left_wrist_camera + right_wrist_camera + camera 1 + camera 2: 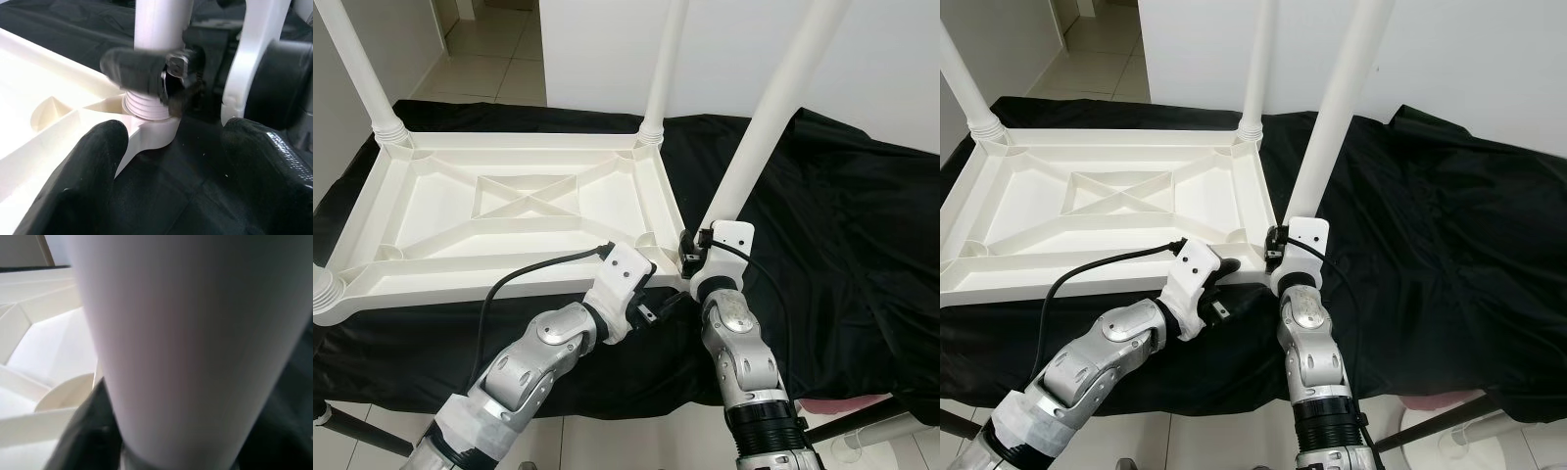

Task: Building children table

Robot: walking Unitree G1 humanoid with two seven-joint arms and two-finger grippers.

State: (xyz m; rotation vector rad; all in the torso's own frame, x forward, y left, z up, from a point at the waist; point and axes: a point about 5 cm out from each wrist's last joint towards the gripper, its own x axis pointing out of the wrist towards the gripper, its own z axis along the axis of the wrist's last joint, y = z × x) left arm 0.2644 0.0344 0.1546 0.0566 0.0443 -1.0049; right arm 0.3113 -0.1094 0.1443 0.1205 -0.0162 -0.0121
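A white plastic children's table (460,282) lies upside down on a black cloth. A long white leg (766,122) stands tilted at the table's near right corner, its ribbed threaded end (145,105) sitting in the corner socket. My right gripper (691,251) is shut on this leg just above the socket, and one black finger (139,71) wraps round it. My left gripper (658,302) is open just in front of the same corner, below the rim. Its two fingers (90,166) are spread wide and hold nothing. The right wrist view shows the leg (186,342) very close.
Two more legs stand upright at the far left corner (360,69) and the far right corner (664,64), and another leg's base (323,294) is at the near left corner. The black cloth (847,225) covers the work surface, with tiled floor (636,436) in front and a white wall behind.
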